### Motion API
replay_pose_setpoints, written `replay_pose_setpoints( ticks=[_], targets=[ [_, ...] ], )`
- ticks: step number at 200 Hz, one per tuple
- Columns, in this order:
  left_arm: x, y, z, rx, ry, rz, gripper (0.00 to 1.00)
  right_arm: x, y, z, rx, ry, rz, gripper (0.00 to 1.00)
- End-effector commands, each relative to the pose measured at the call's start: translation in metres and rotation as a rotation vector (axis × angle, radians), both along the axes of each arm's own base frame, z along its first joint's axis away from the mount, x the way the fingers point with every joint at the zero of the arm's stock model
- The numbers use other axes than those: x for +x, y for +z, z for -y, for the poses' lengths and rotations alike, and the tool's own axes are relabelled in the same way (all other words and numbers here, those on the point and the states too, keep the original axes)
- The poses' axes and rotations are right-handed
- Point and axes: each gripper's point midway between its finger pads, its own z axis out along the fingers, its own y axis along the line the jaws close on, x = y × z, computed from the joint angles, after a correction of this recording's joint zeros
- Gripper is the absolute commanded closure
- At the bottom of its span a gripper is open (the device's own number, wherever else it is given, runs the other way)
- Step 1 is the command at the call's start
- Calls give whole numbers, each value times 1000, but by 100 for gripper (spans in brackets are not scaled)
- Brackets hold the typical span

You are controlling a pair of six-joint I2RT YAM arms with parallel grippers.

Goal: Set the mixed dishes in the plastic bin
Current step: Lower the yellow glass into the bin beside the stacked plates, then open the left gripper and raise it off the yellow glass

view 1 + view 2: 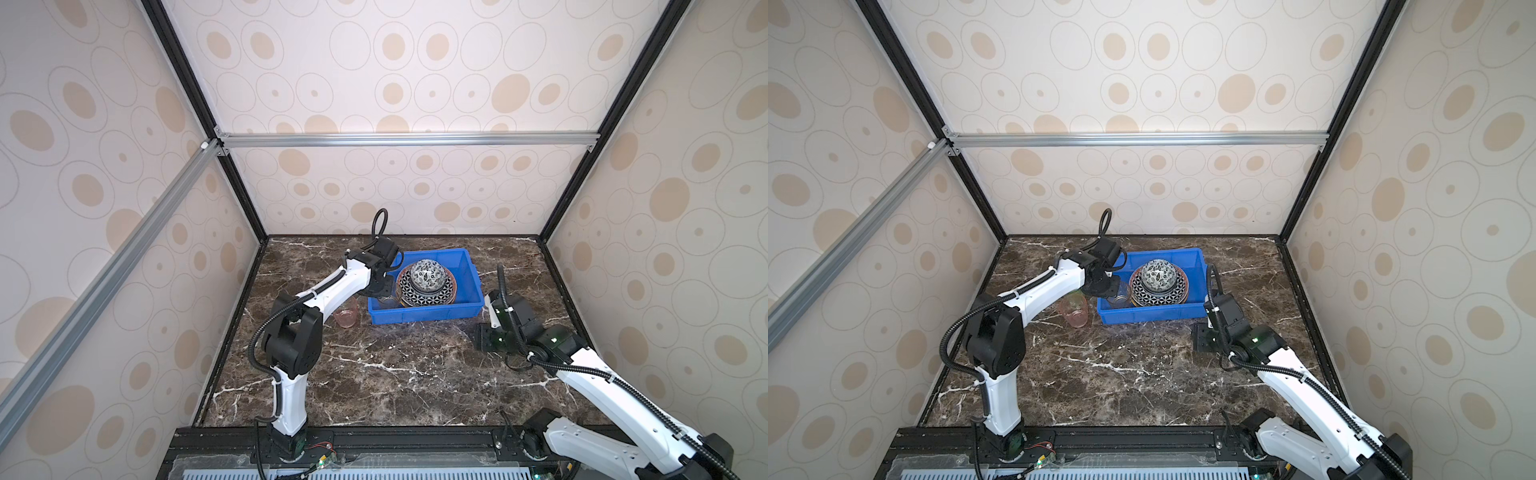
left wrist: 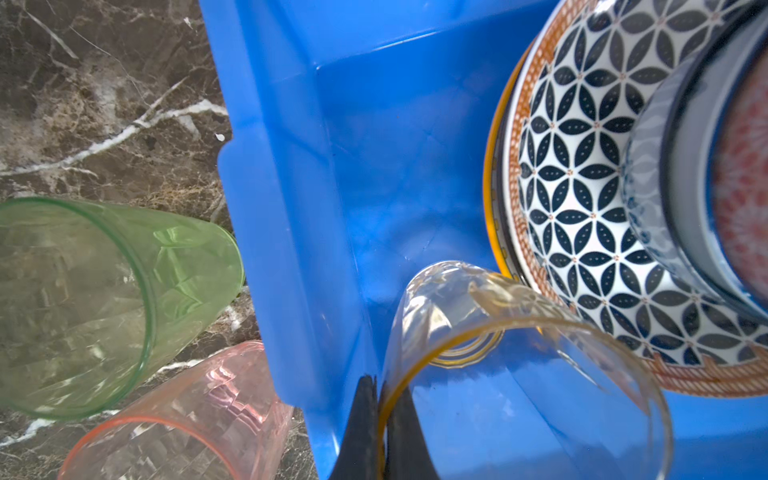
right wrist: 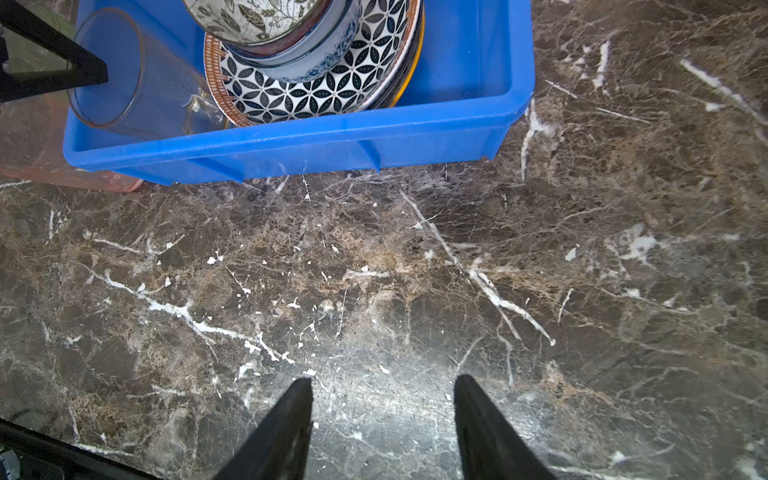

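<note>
Left gripper [image 2: 376, 384] pinching yellow cup [image 2: 457, 299], two cups [image 2: 83, 307] [image 2: 187, 428] outside bin [image 2: 291, 208]

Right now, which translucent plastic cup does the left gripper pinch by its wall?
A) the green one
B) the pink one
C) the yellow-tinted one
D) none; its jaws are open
C: in the left wrist view the left gripper, shut, clamps the wall of the yellow-tinted translucent plastic cup inside the bright blue rectangular plastic bin; the green translucent cup and pink translucent cup sit outside on the dark marble table.
</note>
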Motion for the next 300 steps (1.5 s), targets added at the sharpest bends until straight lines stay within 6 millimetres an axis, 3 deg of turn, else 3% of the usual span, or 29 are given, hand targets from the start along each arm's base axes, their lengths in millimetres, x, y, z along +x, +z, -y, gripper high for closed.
replay_pose_setpoints(
  ticks=[1, 97, 182, 300],
  targets=[
    [7, 6, 8, -4, -23, 19, 100, -3, -3, 6, -21, -4, -4, 42],
    [5, -7, 6, 20, -18, -12, 100, -4, -7, 5, -22, -2, -13, 42],
    [3, -14, 2, 47, -13, -25, 90, -4, -8, 5, -22, 0, -15, 42],
    [2, 4, 3, 30, -16, 3, 81, -6, -6, 5, -11, -2, -10, 42]
  ],
)
